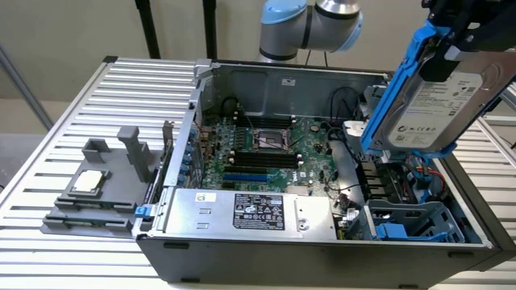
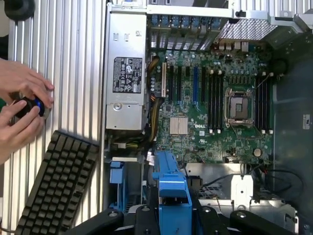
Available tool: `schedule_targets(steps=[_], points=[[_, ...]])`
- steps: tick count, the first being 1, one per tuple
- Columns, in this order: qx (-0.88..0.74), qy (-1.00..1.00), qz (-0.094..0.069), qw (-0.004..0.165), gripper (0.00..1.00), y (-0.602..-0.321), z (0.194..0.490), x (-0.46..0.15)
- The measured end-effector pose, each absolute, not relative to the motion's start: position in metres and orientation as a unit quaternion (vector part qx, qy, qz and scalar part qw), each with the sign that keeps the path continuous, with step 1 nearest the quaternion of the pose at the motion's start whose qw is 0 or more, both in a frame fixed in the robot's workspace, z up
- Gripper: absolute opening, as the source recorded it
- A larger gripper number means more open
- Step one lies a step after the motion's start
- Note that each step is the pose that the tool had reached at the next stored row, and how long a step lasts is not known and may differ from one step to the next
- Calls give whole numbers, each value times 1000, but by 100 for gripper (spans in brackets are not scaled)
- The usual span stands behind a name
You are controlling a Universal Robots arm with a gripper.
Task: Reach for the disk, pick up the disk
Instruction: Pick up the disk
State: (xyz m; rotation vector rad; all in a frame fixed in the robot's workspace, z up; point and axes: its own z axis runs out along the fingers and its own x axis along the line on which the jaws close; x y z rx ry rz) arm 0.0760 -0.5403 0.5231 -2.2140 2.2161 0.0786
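Chip (image 1: pixel 87 181) rests on a grey fixture (image 1: pixel 101 199) at the exterior view's left, beside the open computer case (image 1: pixel 322 254). Farther right, the gripper (image 1: pixel 451 42) is clamped on the disk (image 1: pixel 439 99), holding it tilted in the air above the case's drive bay (image 1: pixel 411 223).

Robot arm (image 1: pixel 310 24) with rounded silver joints and pale blue caps; black gripper (image 2: pixel 173 215) body with round silver screws.
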Motion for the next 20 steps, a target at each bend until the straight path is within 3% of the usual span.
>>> schedule_targets(steps=[13, 20], points=[[-707, 707, 25, 4, 33, -586, 521, 98], [-707, 707, 26, 3, 33, -593, 520, 110]])
